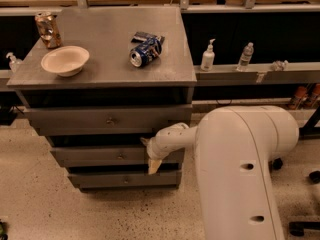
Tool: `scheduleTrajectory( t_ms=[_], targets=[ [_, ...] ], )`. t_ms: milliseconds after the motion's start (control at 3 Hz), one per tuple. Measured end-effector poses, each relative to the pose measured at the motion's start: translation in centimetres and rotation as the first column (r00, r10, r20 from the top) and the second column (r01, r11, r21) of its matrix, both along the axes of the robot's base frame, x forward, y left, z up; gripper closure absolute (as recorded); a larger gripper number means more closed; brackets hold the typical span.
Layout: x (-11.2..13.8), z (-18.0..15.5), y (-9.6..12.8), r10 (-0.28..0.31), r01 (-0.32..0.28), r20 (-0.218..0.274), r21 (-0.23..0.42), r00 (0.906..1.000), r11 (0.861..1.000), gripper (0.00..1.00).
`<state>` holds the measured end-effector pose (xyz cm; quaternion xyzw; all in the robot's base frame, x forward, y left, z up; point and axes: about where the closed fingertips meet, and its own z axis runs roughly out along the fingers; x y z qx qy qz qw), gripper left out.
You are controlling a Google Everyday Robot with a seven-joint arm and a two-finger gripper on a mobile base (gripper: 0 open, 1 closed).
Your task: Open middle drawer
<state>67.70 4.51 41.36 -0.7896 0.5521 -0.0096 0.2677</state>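
Observation:
The grey cabinet has three stacked drawers. The middle drawer (pixel 95 156) is a wide, shallow grey front with a small round knob (pixel 120 156) at its centre. It stands about flush with the other two. My gripper (pixel 150 155) is at the end of the white arm (pixel 235 169). It sits against the right part of the middle drawer's front, to the right of the knob. It spans roughly from the front's top edge to its bottom edge.
The top drawer (pixel 75 120) and bottom drawer (pixel 100 180) are closed. On the cabinet top are a beige bowl (pixel 65 60), a crushed blue can (pixel 146 50) and a brown can (pixel 47 30). Bottles (pixel 208 56) stand on a ledge to the right. The floor is speckled.

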Motion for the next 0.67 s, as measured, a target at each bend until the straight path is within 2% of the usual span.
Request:
scheduleTrajectory(
  t_ms=[333, 667],
  targets=[
    [-0.14, -0.22, -0.48, -0.007, 0.006, -0.027, -0.016, 0.9996, 1.0, 0.24],
    [-0.69, 0.25, -1.01, -0.013, 0.012, -0.04, -0.027, 0.9991, 1.0, 0.24]
  ],
)
